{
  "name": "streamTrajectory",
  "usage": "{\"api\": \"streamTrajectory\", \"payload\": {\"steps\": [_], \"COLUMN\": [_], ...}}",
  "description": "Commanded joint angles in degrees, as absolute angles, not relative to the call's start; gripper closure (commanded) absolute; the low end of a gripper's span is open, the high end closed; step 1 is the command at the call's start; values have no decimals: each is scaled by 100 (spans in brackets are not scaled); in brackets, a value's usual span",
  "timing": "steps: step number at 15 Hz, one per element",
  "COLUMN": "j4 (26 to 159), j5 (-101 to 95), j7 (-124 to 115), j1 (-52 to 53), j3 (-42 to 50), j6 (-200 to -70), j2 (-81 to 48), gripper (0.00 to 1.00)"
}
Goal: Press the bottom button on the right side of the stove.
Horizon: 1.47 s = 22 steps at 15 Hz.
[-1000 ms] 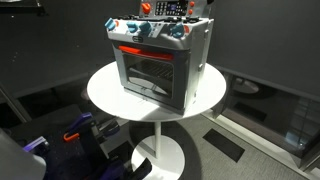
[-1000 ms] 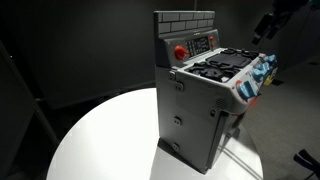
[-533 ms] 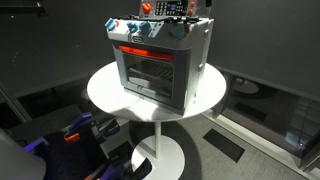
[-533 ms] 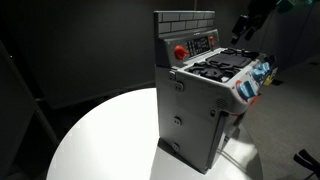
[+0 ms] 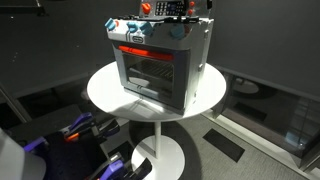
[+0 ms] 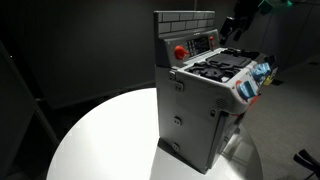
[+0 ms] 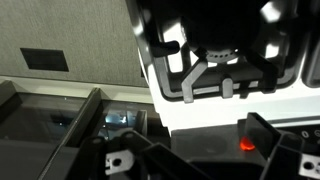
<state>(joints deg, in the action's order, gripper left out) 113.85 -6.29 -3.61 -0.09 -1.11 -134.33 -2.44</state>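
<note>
The stove is a grey toy oven on a round white table. It also shows in the other exterior view, with its brick-patterned back panel and a red knob. My gripper hangs above the cooktop, close to the right end of the back panel's control strip. In the wrist view my gripper looks open and empty, its dark fingers spread over a dark surface with a red glowing spot. I see no contact with the stove.
The table stands on a single white pedestal. Purple and black equipment sits on the floor beside it. Dark walls surround the scene.
In the exterior view my gripper has moved in from the right and now sits over the rear of the cooktop, next to the back panel. The stove has not moved.
</note>
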Motion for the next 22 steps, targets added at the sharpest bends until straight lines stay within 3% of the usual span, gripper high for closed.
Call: {"api": "streamTrajectory", "payload": {"steps": [1,22], "j4": [10833,9952], "j5": [-531,-476], "j7": [-505,-502], "j1": [58,113], "j3": [-106,-92], "j6": [-13063,-12404], "j2": [-564,-1213], "gripper": [0,0]}}
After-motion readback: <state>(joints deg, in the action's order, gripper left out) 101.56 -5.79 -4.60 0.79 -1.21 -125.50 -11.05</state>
